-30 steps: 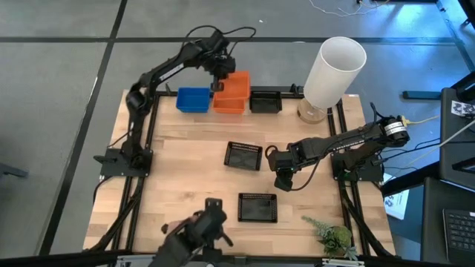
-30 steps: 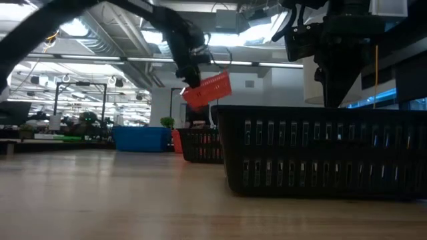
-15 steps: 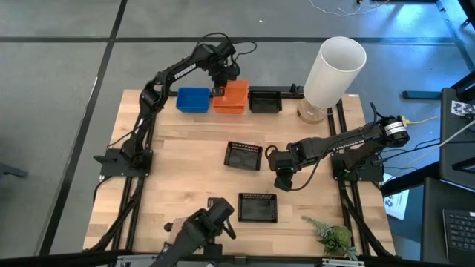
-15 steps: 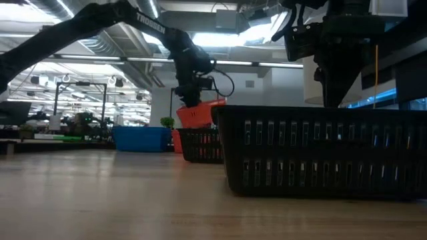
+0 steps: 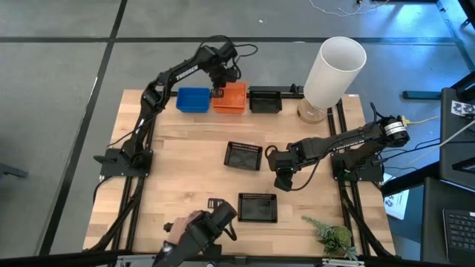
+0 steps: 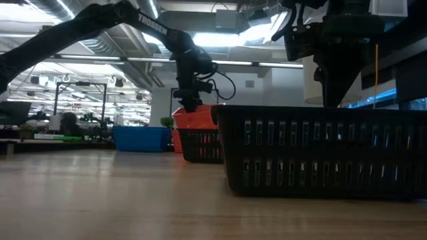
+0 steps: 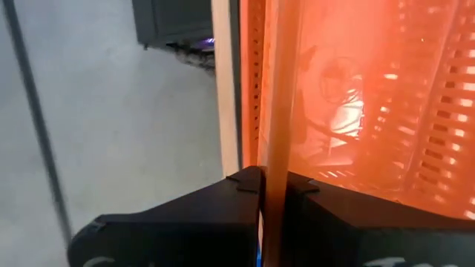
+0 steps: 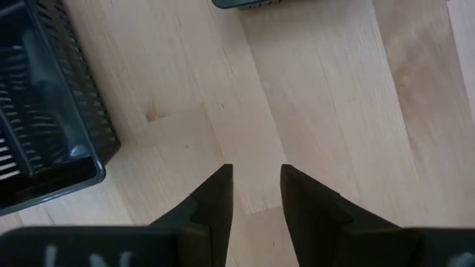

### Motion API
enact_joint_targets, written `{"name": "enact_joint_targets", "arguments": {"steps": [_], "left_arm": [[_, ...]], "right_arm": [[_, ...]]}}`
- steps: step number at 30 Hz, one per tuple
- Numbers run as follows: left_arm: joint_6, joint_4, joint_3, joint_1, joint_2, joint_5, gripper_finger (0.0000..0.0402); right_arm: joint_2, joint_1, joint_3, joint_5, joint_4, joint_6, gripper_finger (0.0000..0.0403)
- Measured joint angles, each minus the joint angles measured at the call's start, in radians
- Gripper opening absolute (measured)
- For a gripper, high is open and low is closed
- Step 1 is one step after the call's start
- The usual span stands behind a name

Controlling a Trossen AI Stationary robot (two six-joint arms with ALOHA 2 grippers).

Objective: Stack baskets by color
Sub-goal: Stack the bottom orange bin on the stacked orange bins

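At the table's far edge stand a blue basket (image 5: 193,99), an orange basket (image 5: 231,97) and a black basket (image 5: 265,100) in a row. My left gripper (image 5: 217,91) is shut on the orange basket (image 6: 197,116), which sits level on top of another orange one (image 6: 176,139). Two more black baskets lie mid-table (image 5: 243,155) and nearer the front (image 5: 257,208). My right gripper (image 5: 282,179) hangs open over bare wood, right of the mid-table black basket (image 8: 44,126). My left gripper pinches the orange basket's left side wall (image 7: 276,141) between its two fingers, one finger inside the basket and one outside. The fingers come steeply from above, pointing down. The basket sits level, nested on the orange basket beneath it.
A tall white cylinder (image 5: 334,68) stands at the far right corner. A small green plant (image 5: 334,237) is at the near right corner, and a dark camera mount (image 5: 204,231) at the near edge. Bare wood lies on the table's left half.
My left gripper has come down toward the far edge with the orange basket, tipping more steeply downward. The basket, tilted and lifted clear a second ago, now rests level on the other orange basket. The grip has stayed shut.
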Motion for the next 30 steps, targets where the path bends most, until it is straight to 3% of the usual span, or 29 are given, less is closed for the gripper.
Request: {"name": "enact_joint_targets", "arguments": {"steps": [5, 21, 30], "left_arm": [[0.011, -0.004, 0.000, -0.026, 0.000, -0.113, 0.0000], [0.025, -0.010, -0.001, -0.056, -0.001, -0.245, 0.0003], [0.006, -0.009, -0.001, -0.065, -0.002, -0.224, 0.0072]], "right_arm": [[0.000, 0.000, 0.000, 0.000, 0.001, 0.000, 0.0113], [0.000, 0.000, 0.000, 0.000, 0.001, 0.001, 0.0113], [0.000, 0.000, 0.000, -0.001, 0.001, 0.000, 0.0113]]}}
